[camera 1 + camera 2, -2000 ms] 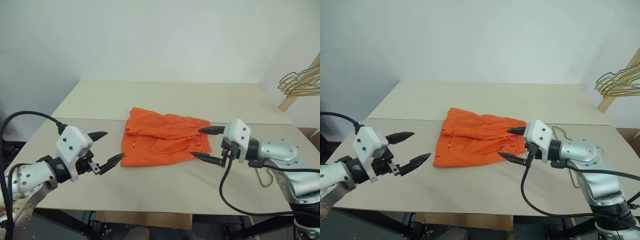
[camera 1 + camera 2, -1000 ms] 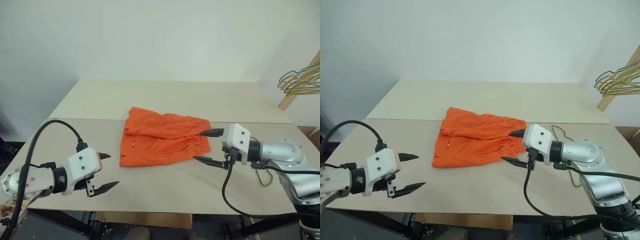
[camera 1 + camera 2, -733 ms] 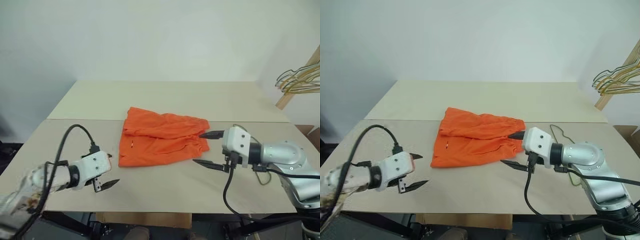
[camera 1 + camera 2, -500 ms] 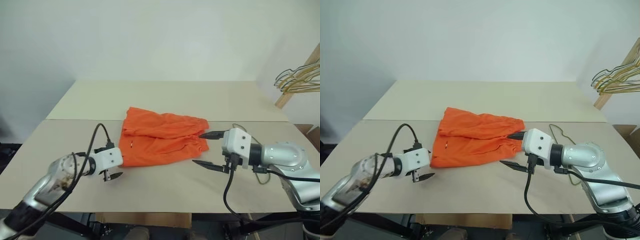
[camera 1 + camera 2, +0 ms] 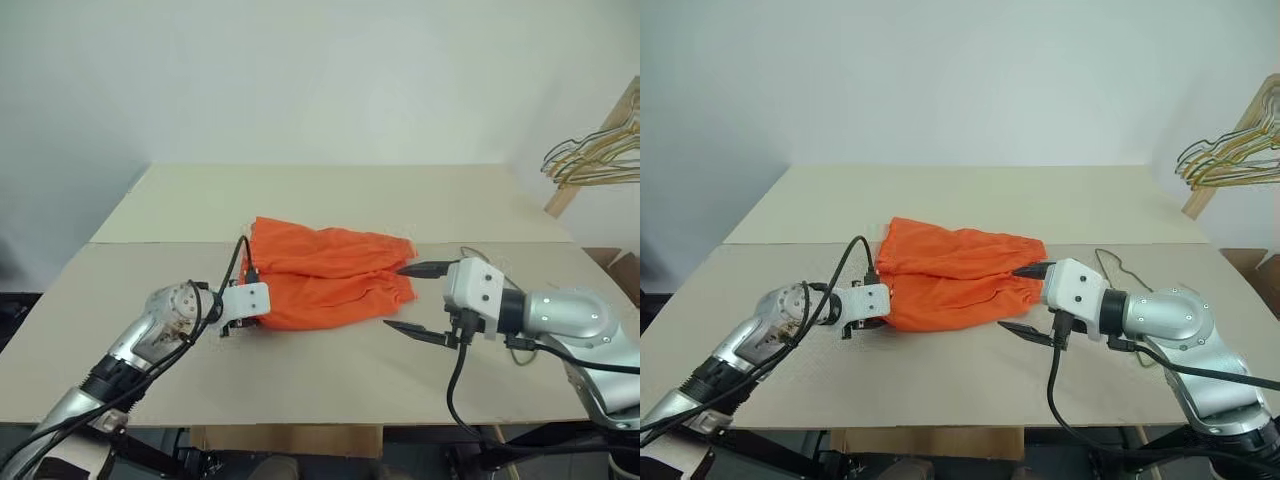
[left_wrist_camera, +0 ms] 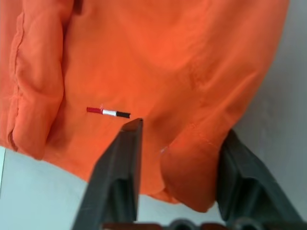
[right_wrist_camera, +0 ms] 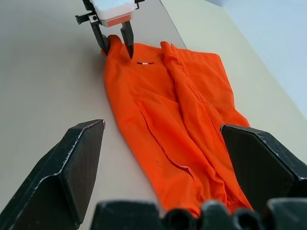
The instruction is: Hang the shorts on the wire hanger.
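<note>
Step in hand: pickup of the shorts, the first stage of hanging. The garment lies flat on the worktop, near the middle, crumpled along its far edge.

The left tool sits at the corner of the shorts nearest the robot's left. In the left wrist view its two fingers straddle a raised fold of orange fabric at the hem, partly closed, with cloth between them. Whether the fold is pinched firmly cannot be told, as a gap shows beside one finger. A small red-white-black tag lies on the fabric just beyond the fingertip.

The right tool hovers at the opposite end of the shorts, fingers spread wide, holding nothing. Its upper fingertip is over the edge of the fabric; the lower one is over bare worktop.

The wire hanger lies on the worktop behind the right arm, mostly hidden; only a thin loop of wire shows.

Next move, as a judgement: complete the left pinch, then lower and close the right tool on the near edge so both ends lift together. A shallow grip on a single fold may slip on lifting.

Count:
- Shorts: one.
- Wire hanger on the worktop: one.
- Hangers bunched on a wooden rack at the far right: several; exact number unclear.
- Tools: two.
</note>
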{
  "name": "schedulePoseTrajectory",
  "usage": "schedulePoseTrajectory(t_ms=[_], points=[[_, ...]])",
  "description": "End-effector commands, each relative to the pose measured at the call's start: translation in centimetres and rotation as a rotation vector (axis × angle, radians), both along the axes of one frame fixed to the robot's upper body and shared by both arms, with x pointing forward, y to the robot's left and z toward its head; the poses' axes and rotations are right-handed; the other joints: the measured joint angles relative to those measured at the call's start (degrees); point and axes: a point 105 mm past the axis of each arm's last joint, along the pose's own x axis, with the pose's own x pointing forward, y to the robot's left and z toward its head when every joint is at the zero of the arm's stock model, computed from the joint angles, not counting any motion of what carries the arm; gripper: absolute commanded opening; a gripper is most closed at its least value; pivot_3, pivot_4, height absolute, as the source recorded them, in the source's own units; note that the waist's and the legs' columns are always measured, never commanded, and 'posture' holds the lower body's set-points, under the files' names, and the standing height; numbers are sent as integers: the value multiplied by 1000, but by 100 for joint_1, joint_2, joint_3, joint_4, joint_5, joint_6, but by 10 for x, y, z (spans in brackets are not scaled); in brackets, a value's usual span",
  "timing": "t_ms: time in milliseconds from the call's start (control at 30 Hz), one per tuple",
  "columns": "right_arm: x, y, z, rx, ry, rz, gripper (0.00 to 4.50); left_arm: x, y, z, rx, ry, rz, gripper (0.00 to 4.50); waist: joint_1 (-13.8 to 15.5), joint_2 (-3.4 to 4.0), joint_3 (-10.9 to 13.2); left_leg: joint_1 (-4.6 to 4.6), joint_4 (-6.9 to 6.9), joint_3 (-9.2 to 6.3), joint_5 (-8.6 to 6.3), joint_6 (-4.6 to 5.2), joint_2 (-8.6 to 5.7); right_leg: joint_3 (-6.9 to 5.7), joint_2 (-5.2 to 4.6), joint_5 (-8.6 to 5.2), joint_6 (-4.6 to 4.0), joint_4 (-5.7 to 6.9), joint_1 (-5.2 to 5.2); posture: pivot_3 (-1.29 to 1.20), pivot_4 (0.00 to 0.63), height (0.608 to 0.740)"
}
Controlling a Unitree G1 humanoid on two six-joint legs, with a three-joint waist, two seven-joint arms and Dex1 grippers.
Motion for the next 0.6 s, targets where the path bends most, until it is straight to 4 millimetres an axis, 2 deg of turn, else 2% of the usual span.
schedulePoseTrajectory(t_ms=[33, 100, 233, 400, 600], points=[[3, -3, 0, -68, -47, -11, 4500, 6, 3, 4, 18, -24, -3, 700, -73, 0, 0, 11, -1, 0, -2, 4, 0, 0, 0, -2, 2, -3, 12, 67, 0, 740], [14, -9, -23, -227, -77, -15, 4500, 10, 5, 10, 12, -39, 15, 40, -136, 0, 0, 26, -2, -2, -7, 11, 4, -3, 1, -8, 5, -8, 33, 67, 0, 740], [42, -19, -58, -472, -184, -24, 4500, 13, 7, 25, -16, -75, 14, 13, -287, -7, -1, 27, -2, 2, -7, 12, 4, -3, 1, -9, 7, -9, 30, 75, 0, 740], [91, -18, -77, -646, -345, -108, 4500, 7, 9, 45, -88, -111, 9, 13, -453, -9, 0, 14, -5, 5, 4, -7, 4, 9, 2, -12, -1, 8, -4, 100, 0, 740], [109, -9, -92, -689, -382, -52, 4500, 1, 11, 53, -106, -124, 21, 13, -436, -10, -1, -34, -5, 6, 27, -48, -3, 20, -1, -12, -2, 24, -66, 138, 0, 740]])
